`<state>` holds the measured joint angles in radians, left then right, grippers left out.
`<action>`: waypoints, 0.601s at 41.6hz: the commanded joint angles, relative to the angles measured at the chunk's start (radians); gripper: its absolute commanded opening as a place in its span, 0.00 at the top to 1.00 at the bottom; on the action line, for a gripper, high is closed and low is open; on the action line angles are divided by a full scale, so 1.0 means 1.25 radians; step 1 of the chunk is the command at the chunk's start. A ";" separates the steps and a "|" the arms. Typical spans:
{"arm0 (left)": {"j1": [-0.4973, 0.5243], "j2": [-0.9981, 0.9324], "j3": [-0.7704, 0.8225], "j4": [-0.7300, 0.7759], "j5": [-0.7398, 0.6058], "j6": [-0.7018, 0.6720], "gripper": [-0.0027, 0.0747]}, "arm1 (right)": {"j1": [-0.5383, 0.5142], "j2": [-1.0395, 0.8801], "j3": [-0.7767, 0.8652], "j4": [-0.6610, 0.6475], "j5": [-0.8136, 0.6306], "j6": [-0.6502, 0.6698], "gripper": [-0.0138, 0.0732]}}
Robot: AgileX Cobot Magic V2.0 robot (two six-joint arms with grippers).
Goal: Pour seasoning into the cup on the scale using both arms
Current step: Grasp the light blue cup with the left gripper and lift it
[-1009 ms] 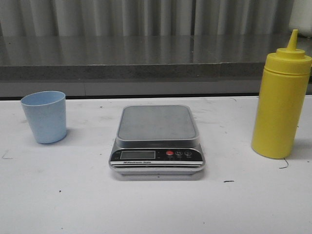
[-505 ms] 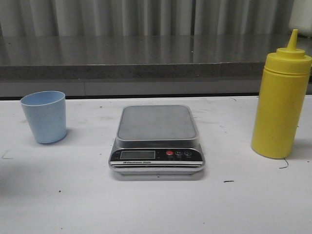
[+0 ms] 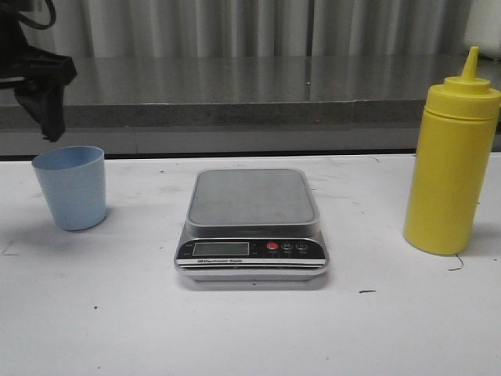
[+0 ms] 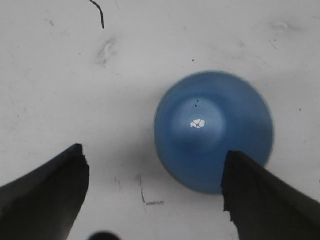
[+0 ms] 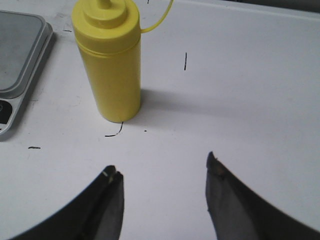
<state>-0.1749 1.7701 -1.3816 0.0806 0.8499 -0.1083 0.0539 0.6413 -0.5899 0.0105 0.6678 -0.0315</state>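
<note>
The pale blue cup (image 3: 70, 188) stands upright on the white table, left of the scale (image 3: 252, 223), whose steel platform is bare. The yellow seasoning bottle (image 3: 452, 164) stands upright at the right. My left gripper (image 3: 48, 117) hangs just above and behind the cup's left rim. In the left wrist view I look down into the cup (image 4: 214, 131). The left gripper (image 4: 155, 155) is open and empty, with the cup off toward one finger (image 4: 260, 200). My right gripper (image 5: 162, 167) is open and empty, short of the bottle (image 5: 109, 65). It is out of the front view.
A grey counter ledge (image 3: 250, 102) and a curtain run behind the table. The table (image 3: 250, 329) shows small black marks. A corner of the scale (image 5: 20, 50) lies beside the bottle in the right wrist view.
My left gripper has come into the front view at the top left, above the cup. The cup, scale and bottle have not moved.
</note>
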 commanded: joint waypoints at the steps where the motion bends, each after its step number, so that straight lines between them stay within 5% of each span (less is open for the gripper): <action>1: -0.005 0.009 -0.059 0.011 -0.018 -0.003 0.30 | -0.002 0.006 -0.028 -0.008 -0.050 -0.007 0.38; 16: -0.005 0.106 -0.094 0.005 -0.031 -0.003 0.49 | -0.002 0.006 -0.028 -0.008 -0.051 -0.007 0.38; 25: -0.005 0.106 -0.094 0.005 -0.033 -0.003 0.79 | -0.002 0.006 -0.028 -0.008 -0.051 -0.007 0.38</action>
<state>-0.1749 1.9545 -1.4680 0.0859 0.8408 -0.1083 0.0539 0.6413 -0.5899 0.0105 0.6678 -0.0315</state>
